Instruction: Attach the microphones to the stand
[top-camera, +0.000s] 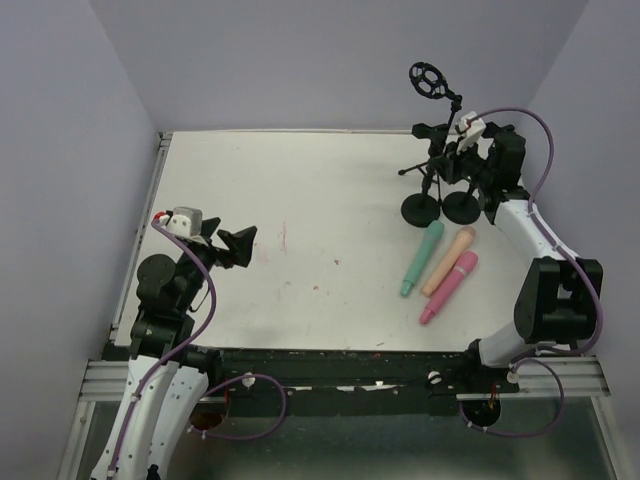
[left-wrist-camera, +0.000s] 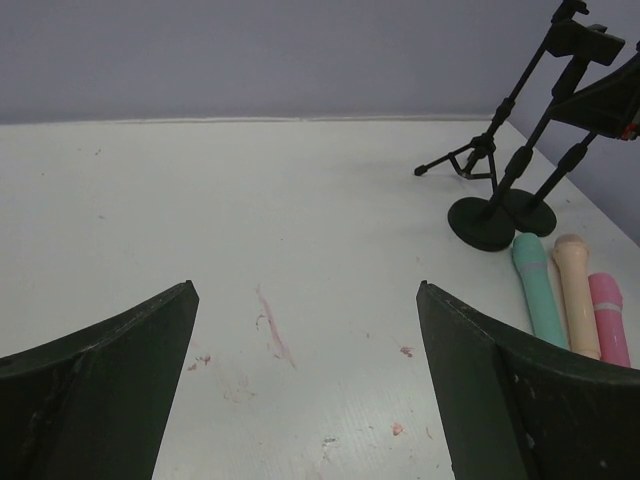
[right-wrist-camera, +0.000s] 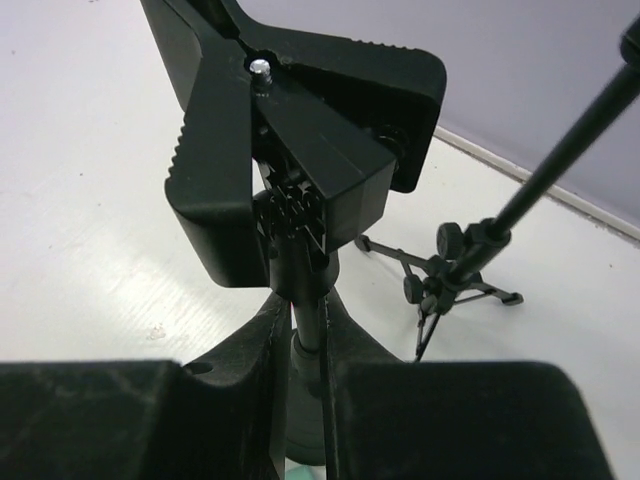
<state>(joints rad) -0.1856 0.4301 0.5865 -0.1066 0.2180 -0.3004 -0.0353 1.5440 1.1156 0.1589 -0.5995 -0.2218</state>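
Note:
Three microphones lie side by side on the table at the right: mint green (top-camera: 422, 258), peach (top-camera: 448, 261) and pink (top-camera: 448, 287). They also show in the left wrist view: mint green (left-wrist-camera: 537, 290), peach (left-wrist-camera: 578, 295), pink (left-wrist-camera: 608, 318). Two black round-base stands (top-camera: 420, 208) stand just behind them. My right gripper (right-wrist-camera: 308, 312) is shut on the thin pole of one stand, just under its black clip holder (right-wrist-camera: 300, 130). My left gripper (left-wrist-camera: 305, 290) is open and empty, high over the table at the left (top-camera: 240, 245), far from the microphones.
A black tripod stand (top-camera: 432, 165) with a ring mount (top-camera: 430, 80) stands behind the round bases; it also shows in the right wrist view (right-wrist-camera: 450, 285). Walls enclose the table at the back and both sides. Pink smudges (left-wrist-camera: 272, 325) mark the middle of the table.

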